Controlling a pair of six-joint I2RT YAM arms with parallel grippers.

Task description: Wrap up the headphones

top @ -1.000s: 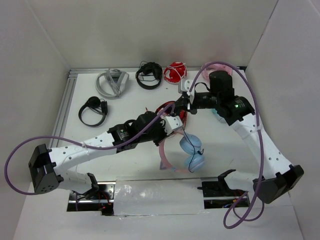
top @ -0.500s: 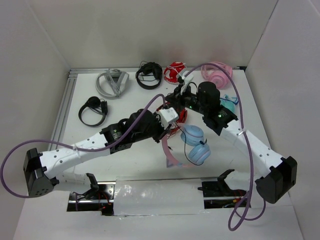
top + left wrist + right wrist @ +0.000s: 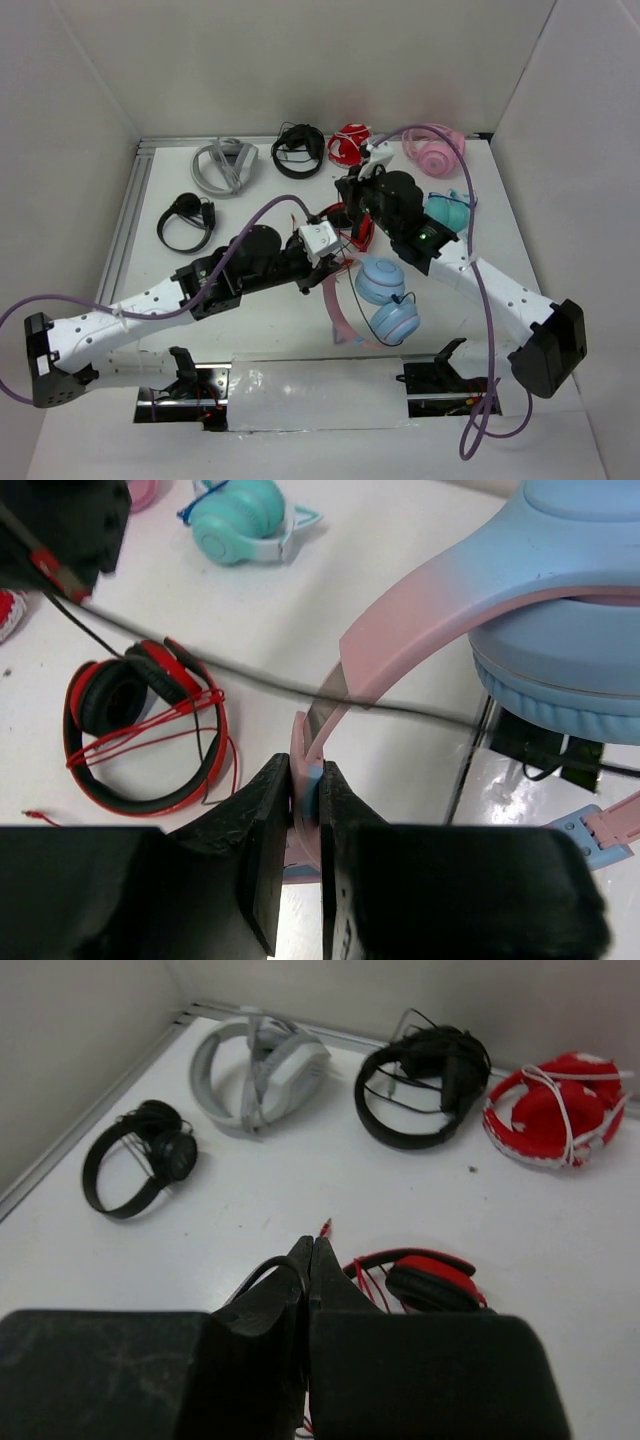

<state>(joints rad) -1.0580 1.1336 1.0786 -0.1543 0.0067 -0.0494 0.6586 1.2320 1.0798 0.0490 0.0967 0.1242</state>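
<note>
The headphones hang over mid-table: two light-blue ear cups (image 3: 380, 281) and a thin pink headband (image 3: 336, 305). My left gripper (image 3: 326, 266) is shut on the headband (image 3: 330, 695), which runs up to a blue cup (image 3: 565, 670) in the left wrist view (image 3: 305, 790). The black cable (image 3: 250, 682) stretches taut across that view. My right gripper (image 3: 350, 192) is farther back, shut on the black cable (image 3: 256, 1274), which loops over its left finger (image 3: 312, 1250).
Red-and-black headphones (image 3: 352, 228) lie under the two grippers. The back row holds grey (image 3: 222, 166), black (image 3: 299, 150), red-white (image 3: 350, 145) and pink (image 3: 435, 152) pairs. A teal pair (image 3: 447, 210) is right of my right arm, a small black pair (image 3: 186, 222) at left.
My right arm swung left, carrying the cable and uncovering the pink and teal pairs. My left arm rose with the headband; the blue cups shifted slightly.
</note>
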